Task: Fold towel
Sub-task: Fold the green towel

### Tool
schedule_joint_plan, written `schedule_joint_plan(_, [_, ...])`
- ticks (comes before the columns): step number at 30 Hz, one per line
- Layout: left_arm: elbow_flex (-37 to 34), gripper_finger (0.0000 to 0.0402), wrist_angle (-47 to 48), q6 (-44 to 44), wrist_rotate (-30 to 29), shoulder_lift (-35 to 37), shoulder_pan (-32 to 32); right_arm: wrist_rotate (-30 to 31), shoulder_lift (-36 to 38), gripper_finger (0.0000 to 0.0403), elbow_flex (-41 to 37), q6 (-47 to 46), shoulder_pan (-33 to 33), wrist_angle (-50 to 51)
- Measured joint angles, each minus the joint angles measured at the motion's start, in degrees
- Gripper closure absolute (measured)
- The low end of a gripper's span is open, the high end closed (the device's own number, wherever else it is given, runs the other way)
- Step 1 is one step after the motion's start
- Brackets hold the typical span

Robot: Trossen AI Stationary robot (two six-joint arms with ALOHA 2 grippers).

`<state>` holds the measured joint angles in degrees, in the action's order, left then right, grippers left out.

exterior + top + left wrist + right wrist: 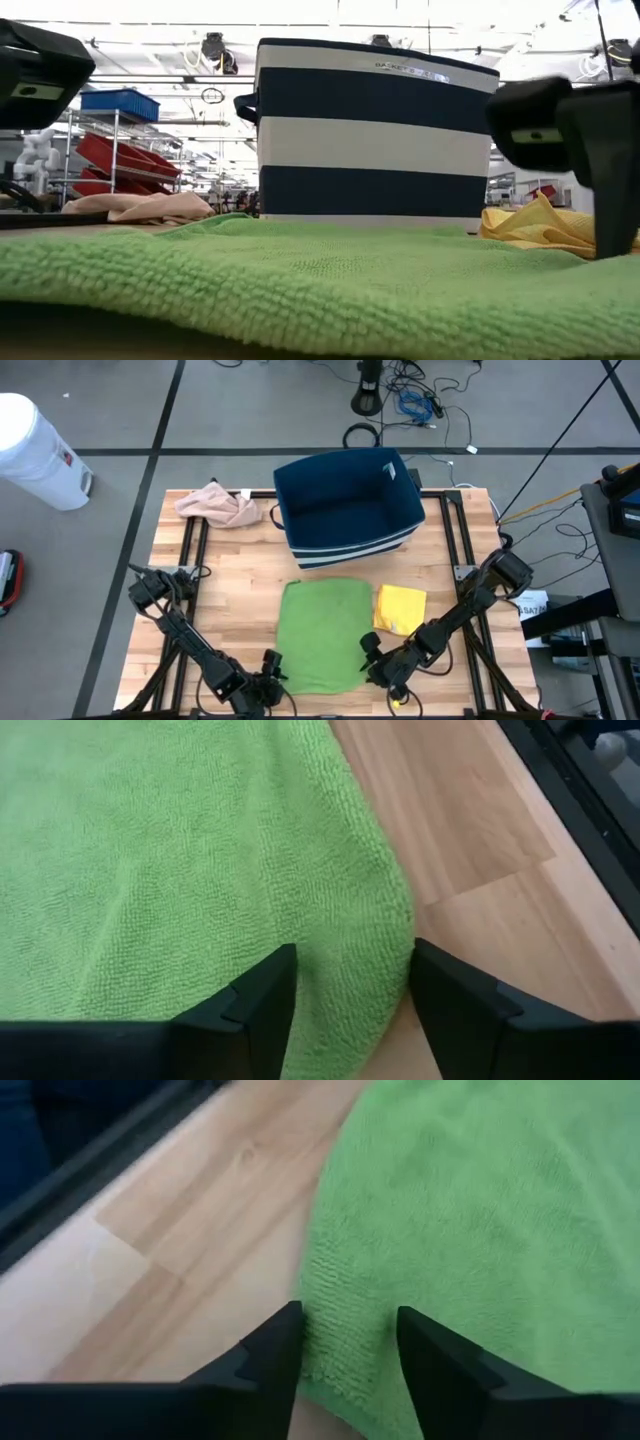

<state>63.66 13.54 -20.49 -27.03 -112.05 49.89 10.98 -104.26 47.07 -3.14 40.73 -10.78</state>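
Observation:
A green towel [322, 630] lies spread flat on the wooden table, and it fills the foreground of the low view [300, 280]. My left gripper [270, 665] is low at the towel's near left corner. It is open, with its fingers on either side of that corner [352, 990]. My right gripper [370, 655] is low at the near right corner. It is open too, and the corner's edge lies between its fingers [350, 1345]. I cannot tell whether either gripper's fingers touch the cloth.
A navy and white striped basket [345, 505] stands just beyond the towel's far edge. A yellow cloth [400, 608] lies against the towel's right side. A crumpled pink cloth [218, 505] sits at the far left corner of the table. Black frame rails [190, 550] run along both sides.

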Motion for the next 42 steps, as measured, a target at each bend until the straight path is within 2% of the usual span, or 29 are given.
schedule_joint_plan(5, [0.0, 0.0274, 1.1, 0.2, -0.2, -0.1, -0.5, 0.2, -1.6, 0.0299, 0.1, -2.6, 0.0, -0.7])
schedule_joint_plan(10, [0.0, 0.0351, 1.3, 1.6, 0.4, -0.1, -0.9, 0.7, -1.2, 0.0365, 0.0, -2.8, 1.0, -2.2])
schedule_joint_plan(13, [-0.1, 0.039, 0.5, 2.0, 2.7, 0.5, -1.1, -2.6, -0.5, 0.0396, 0.4, -1.5, 2.0, -4.9])
schedule_joint_plan(23, [-0.2, 0.0397, -7.5, 7.4, 9.4, 8.7, -0.8, -15.2, -0.4, 0.04, 2.8, -3.2, 4.1, -13.4])
schedule_joint_plan(26, [-0.1, 0.0398, -7.6, 8.9, 9.1, 10.9, -1.1, -15.9, -0.3, 0.0399, 3.0, -5.5, 4.2, -14.6])
schedule_joint_plan(34, [-0.1, 0.0399, -0.4, 9.0, 7.0, 11.5, -7.3, -12.1, 0.6, 0.0402, 3.0, -5.3, 3.8, -11.6])
schedule_joint_plan(42, [-0.1, 0.0399, 2.7, 13.0, 7.0, 11.5, -12.0, 2.2, 8.3, 0.0402, 3.0, 0.8, 3.0, 2.9])
